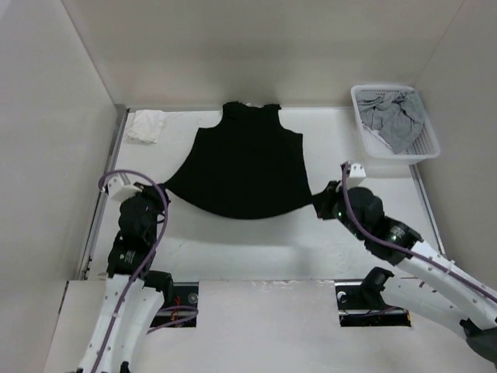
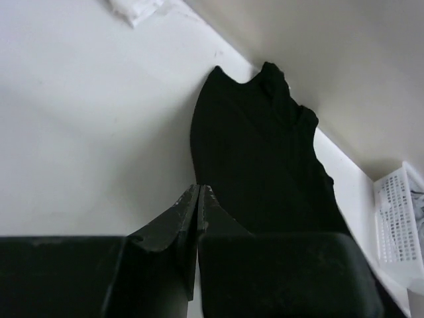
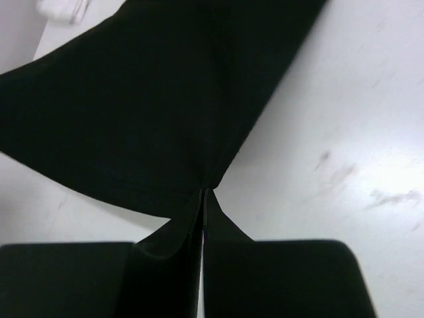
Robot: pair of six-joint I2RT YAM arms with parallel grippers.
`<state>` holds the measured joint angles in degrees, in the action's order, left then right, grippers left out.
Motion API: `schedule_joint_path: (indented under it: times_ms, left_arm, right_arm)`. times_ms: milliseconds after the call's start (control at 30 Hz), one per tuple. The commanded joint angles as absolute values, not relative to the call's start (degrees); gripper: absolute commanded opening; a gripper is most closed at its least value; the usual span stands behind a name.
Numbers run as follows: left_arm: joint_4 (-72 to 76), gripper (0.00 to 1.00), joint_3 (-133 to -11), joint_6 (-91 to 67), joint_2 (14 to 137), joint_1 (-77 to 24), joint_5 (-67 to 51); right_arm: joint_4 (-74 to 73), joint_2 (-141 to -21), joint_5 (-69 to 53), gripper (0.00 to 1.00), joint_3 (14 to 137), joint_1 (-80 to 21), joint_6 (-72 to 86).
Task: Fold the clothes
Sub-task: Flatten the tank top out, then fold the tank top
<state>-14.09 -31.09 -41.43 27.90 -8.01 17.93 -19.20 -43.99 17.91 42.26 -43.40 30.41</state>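
Top view: the black garment (image 1: 241, 167) has its hem held up off the table (image 1: 256, 241), just left of the basket (image 1: 384, 87). Its straps are about level w/ the basket and its hem is nearer to the robot than the basket. The right claw (image 1: 317, 206) sits at the hem corner closer to the basket, and the left claw (image 1: 161, 189) at the hem corner farther from it. A white cloth (image 1: 146, 124) lies farthest from the basket, and a grey garment (image 1: 397, 116) is inside it.

Left wrist view: the claw is closed and the garment's edge runs right into the fingertips (image 2: 179, 212), so it seems to pinch the hem. The bite looks small, though. The thin fabric could probably slip out while held up, so one corner drops and the fold goes crooked.

Right wrist view: the claw is closed on the hem corner, w/ the fabric drawn to a point at the fingertips (image 3: 182, 228). If the two arms do not travel evenly, the hem may sag or twist btw them. A drift toward the basket could leave the fold skewed.
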Motion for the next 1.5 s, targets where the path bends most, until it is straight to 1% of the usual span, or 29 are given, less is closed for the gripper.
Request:
schedule_joint_path:
  times_ms: [0,100,167,267,300,333,400,500,600,667,767,933,967,1000,1033,1100,1133,1167,1200,1233,1300,1333,1400,1467]
  left_arm:
    - [-24.30,0.00,-28.92,-44.98,18.31,-8.57,19.87]
    - [-34.95,0.00,-29.88,-51.13,13.37,-9.88,16.97]
    - [-39.09,0.00,-31.19,-52.82,10.73,-10.94,16.52]
    - [-39.91,0.00,-32.69,-52.65,11.59,-11.03,17.40]
    - [-37.90,0.00,-32.70,-52.30,13.60,-10.85,17.58]
    - [-34.84,0.00,-32.70,-52.03,16.06,-10.68,17.58]
    - [-25.89,0.00,-32.43,-51.51,22.64,-10.68,17.93]
    - [-12.35,0.00,-34.79,-50.45,35.37,-10.07,20.64]
    - [-2.85,0.00,-41.11,-49.40,48.64,-9.36,22.75]
    - [2.52,0.00,-46.73,-49.13,58.75,-8.75,23.81]
    - [8.51,0.00,-56.48,-47.91,74.65,-8.74,26.54]
    - [9.32,0.00,-76.78,-45.00,100.24,-6.46,26.63]
    - [8.97,0.02,-80.73,-45.17,104.72,-5.94,26.46]
    - [8.44,0.07,-85.03,-44.65,108.94,-5.50,25.06]
    - [7.57,0.16,-88.99,-43.87,112.64,-5.14,22.79]
    - [5.46,0.34,-93.15,-43.33,116.97,-4.62,20.49]
    - [5.36,0.38,-92.55,-43.42,116.81,-4.44,20.13]
    - [5.97,0.40,-90.11,-43.68,115.15,-4.44,20.30]
    - [7.54,0.40,-86.43,-43.68,112.70,-4.70,20.48]
    - [9.39,0.40,-83.00,-43.51,110.59,-4.70,20.39]
    - [13.69,0.40,-72.22,-43.77,103.57,-6.27,20.39]
    - [15.71,0.40,-66.33,-44.12,99.88,-7.15,20.56]
    - [18.62,0.40,-54.99,-46.22,93.37,-8.82,20.22]
    - [20.03,0.39,-46.10,-47.28,88.70,-8.92,19.51]
  right_arm:
    - [-20.01,-36.84,23.11,0.01,36.85,-52.13,39.79]
    - [-27.31,-32.36,24.34,0.00,32.18,-61.88,48.93]
    - [-31.01,-30.85,26.70,0.00,31.29,-68.30,54.12]
    - [-33.13,-31.89,31.54,0.01,32.95,-74.47,57.13]
    - [-32.79,-33.38,32.42,0.01,34.26,-73.70,55.82]
    - [-31.57,-35.14,32.52,0.01,35.67,-71.61,53.55]
    - [-26.83,-39.18,29.99,0.01,38.22,-63.89,46.97]
    - [-15.16,-45.94,20.51,0.01,40.95,-48.53,38.52]
    - [-6.62,-55.68,11.02,0.00,45.59,-34.37,35.25]
    - [-1.96,-63.85,6.17,0.00,50.51,-27.49,34.98]
    - [2.19,-76.95,2.12,0.00,59.82,-20.89,35.07]
    - [2.72,-100.94,-1.84,0.00,81.34,-14.64,35.59]
    - [2.38,-105.60,-2.45,0.01,85.82,-13.85,36.20]
    - [1.59,-110.08,-2.90,0.04,90.22,-13.32,36.82]
    - [0.45,-114.04,-2.90,0.12,94.27,-13.05,37.52]
    - [-0.61,-119.07,-1.94,0.41,98.51,-13.05,38.06]
    - [-0.70,-119.87,-1.67,0.54,98.79,-13.14,38.23]
    - [-0.27,-119.36,-1.15,0.62,97.14,-13.14,38.32]
    - [1.04,-117.70,-0.45,0.64,94.25,-13.22,38.32]
    - [2.88,-115.42,0.26,0.64,90.74,-13.57,38.32]
    - [6.22,-109.72,1.05,0.59,83.10,-15.06,37.80]
    - [7.55,-106.73,1.84,0.53,79.23,-15.85,37.88]
    - [9.22,-101.10,2.89,0.36,71.41,-17.87,37.53]
    - [10.80,-95.83,4.30,0.14,63.50,-19.98,38.23]
